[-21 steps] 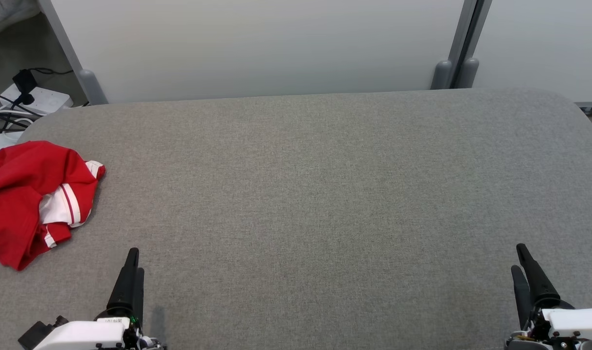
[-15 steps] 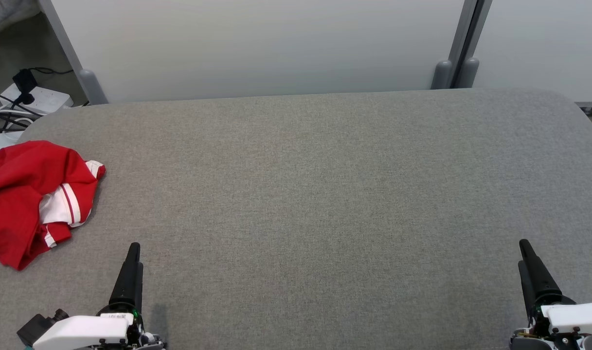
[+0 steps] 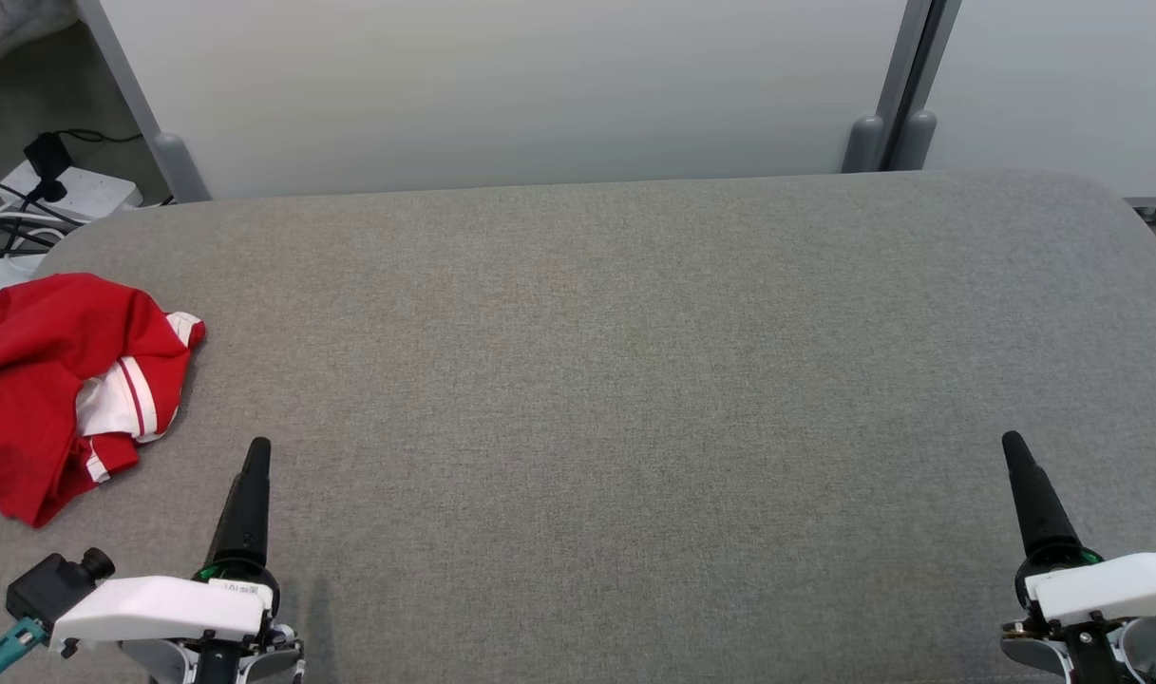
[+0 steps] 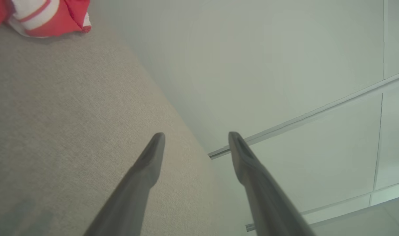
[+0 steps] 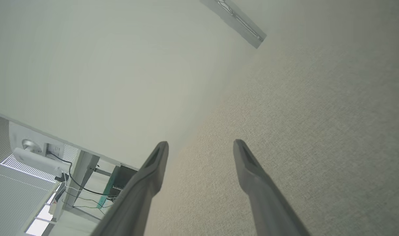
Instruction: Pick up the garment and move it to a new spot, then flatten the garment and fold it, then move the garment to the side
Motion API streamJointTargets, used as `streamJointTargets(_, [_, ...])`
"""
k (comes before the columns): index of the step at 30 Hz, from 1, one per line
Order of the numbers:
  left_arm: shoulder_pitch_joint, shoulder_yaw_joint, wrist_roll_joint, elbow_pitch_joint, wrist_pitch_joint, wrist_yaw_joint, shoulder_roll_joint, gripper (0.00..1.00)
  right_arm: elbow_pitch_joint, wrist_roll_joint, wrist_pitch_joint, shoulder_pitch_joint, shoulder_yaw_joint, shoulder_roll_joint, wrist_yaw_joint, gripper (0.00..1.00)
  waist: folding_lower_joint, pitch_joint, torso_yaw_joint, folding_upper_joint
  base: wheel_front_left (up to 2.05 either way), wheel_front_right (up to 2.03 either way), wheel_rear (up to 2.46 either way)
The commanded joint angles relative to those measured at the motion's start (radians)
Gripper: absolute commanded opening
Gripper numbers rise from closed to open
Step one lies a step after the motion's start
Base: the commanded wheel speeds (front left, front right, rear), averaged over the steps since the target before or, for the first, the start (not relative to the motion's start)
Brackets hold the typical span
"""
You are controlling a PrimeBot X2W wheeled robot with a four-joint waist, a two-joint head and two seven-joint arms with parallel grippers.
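Note:
A crumpled red garment [image 3: 50, 389] with white trim lies bunched at the left edge of the grey fabric table [image 3: 615, 380]. A corner of the garment [image 4: 48, 16] shows at the top left of the left wrist view. My left gripper [image 3: 255, 456] hovers at the lower left, to the right of the garment and apart from it. Its fingers [image 4: 147, 164] stand open with nothing between them. My right gripper [image 3: 1014, 451] is at the lower right, far from the garment. It is open too, and its fingers [image 5: 248, 167] hold nothing.
A white partition wall [image 3: 502, 95] with grey posts [image 3: 905, 85] runs behind the table's far edge. A power strip and cables [image 3: 36, 195] lie on the floor at the far left. The table's corners are rounded.
Both grippers have moved forward, up the head view, over the table. The garment has not moved.

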Motion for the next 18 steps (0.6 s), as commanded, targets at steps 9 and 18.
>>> streamJointTargets(9, [-0.06,-0.014,0.223,-0.052,-0.041,0.053,0.056,1.0,-0.059,-0.226,-0.03,-0.062,0.036,-0.033,0.005,1.0,-0.0001,-0.001,0.001,-0.0001,0.0,0.0,0.0])
streamJointTargets(18, [-0.056,-0.033,0.348,-0.056,-0.064,0.082,0.074,1.0,-0.065,-0.352,-0.047,-0.058,0.057,-0.036,0.005,1.0,-0.0001,-0.005,0.003,-0.0001,0.0,0.0,0.0])
